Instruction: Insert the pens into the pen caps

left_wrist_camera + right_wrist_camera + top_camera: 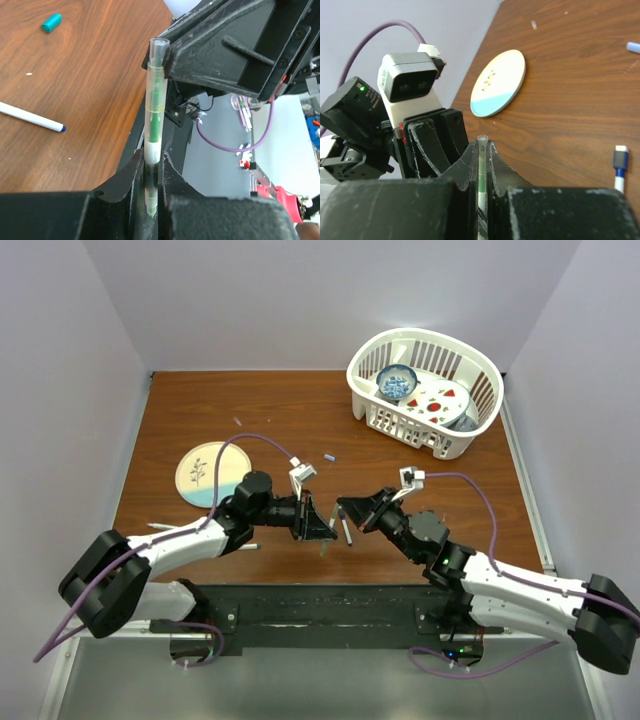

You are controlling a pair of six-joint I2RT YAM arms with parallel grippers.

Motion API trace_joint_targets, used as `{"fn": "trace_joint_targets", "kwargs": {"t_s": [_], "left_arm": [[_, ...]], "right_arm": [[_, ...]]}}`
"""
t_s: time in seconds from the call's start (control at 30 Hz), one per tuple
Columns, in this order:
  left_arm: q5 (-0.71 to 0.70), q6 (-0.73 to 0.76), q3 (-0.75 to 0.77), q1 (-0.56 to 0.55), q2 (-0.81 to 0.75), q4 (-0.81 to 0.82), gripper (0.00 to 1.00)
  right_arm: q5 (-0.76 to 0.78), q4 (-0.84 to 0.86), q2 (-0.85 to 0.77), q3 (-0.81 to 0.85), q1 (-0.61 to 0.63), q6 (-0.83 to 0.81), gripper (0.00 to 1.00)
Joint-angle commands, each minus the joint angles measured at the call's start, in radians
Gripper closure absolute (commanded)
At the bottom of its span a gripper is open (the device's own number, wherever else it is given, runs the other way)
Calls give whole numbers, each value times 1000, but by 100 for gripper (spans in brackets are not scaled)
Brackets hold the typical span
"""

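A green pen (154, 125) with a clear cap (158, 55) on its end is held in the air between both grippers. My left gripper (151, 162) is shut on the pen's white barrel. My right gripper (482, 150) is shut on the capped end; the clear cap (482, 141) pokes out just past its fingertips. In the top view the left gripper (318, 522) and the right gripper (348, 510) meet tip to tip over the table's front middle. A teal cap (51, 22) and a white blue-tipped pen (31, 118) lie on the table. A lavender cap (328, 456) lies further back.
A round cream and blue plate (206, 474) lies at the left. A white basket (470, 430) holding dishes stands at the back right. A pen with a grey-blue cap (620, 167) lies near the right gripper. Loose pens (160, 527) lie by the left arm.
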Motion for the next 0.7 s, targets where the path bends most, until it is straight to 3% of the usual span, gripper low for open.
{"fn": "trace_joint_targets", "kwargs": {"t_s": [0.0, 0.07, 0.13, 0.17, 0.27, 0.47, 0.53, 0.67], "left_arm": [[-186, 16, 89, 62, -68, 273, 100], [-145, 12, 69, 62, -98, 271, 100], [-120, 10, 44, 62, -122, 253, 100], [-108, 13, 41, 62, -148, 231, 100], [-103, 50, 52, 62, -202, 90, 100], [-118, 128, 125, 64, -254, -290, 100], [-89, 128, 136, 65, -259, -332, 100], [58, 85, 131, 64, -266, -350, 100]], "right_arm": [[-182, -399, -73, 101, 115, 17, 100], [-70, -511, -92, 165, 115, -29, 100], [24, -600, -103, 272, 115, -101, 90], [44, -675, -109, 309, 114, -138, 73], [21, -772, -120, 445, 114, -336, 46], [-31, -966, -65, 656, 114, -820, 35], [-66, -975, -39, 676, 114, -990, 28], [-97, -1035, 85, 722, 117, -1248, 29]]}}
